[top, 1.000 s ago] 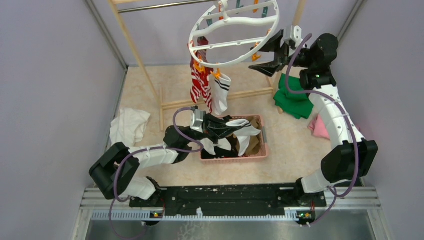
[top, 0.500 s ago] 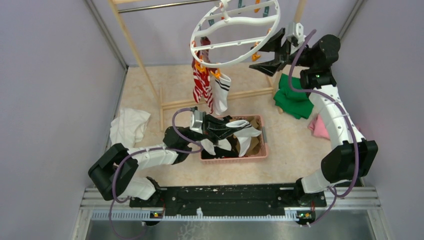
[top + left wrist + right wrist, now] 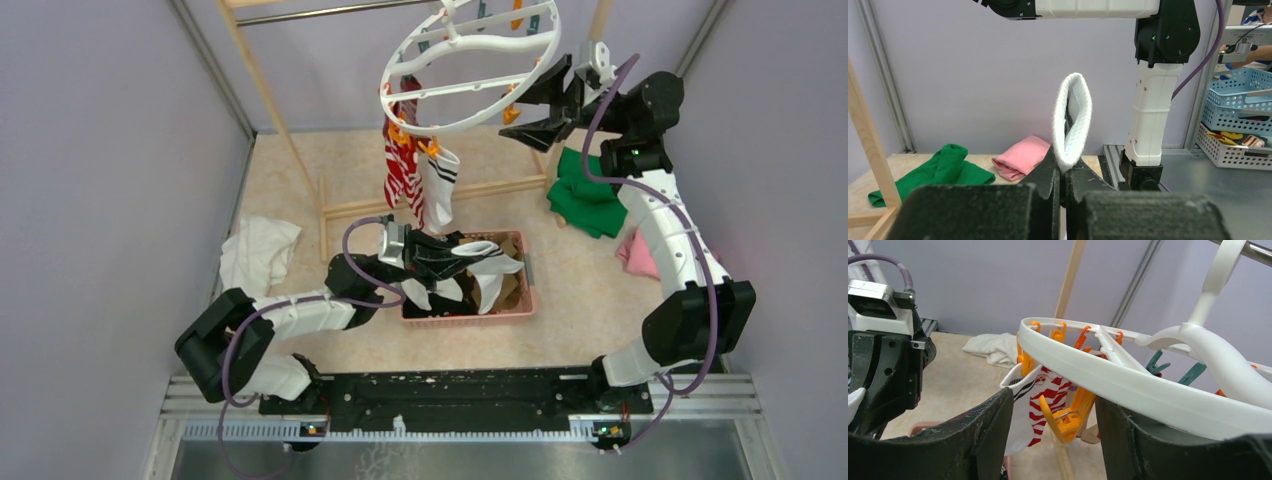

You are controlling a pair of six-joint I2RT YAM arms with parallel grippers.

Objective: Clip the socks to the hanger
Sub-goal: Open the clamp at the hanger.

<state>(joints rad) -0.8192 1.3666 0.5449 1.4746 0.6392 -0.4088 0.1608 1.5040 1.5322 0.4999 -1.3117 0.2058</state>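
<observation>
White banded sock (image 3: 1073, 120): cuff pinched in closed left hand (image 3: 1063, 175), above pink basket (image 3: 470, 316), mid-desk | hanger (image 3: 1128, 385): far desk edge; right hand (image 3: 1053, 440) open, jaws astride orange peg (image 3: 1064, 421) | advised: squeeze peg wide first, then feed cuff deep before release.

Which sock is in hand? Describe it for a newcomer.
Find the pink basket mid-table. Over it, the left gripper is shut on a white sock. Unlike the red-striped sock and banded sock pegged on the hanger, it hangs from no peg.
</observation>
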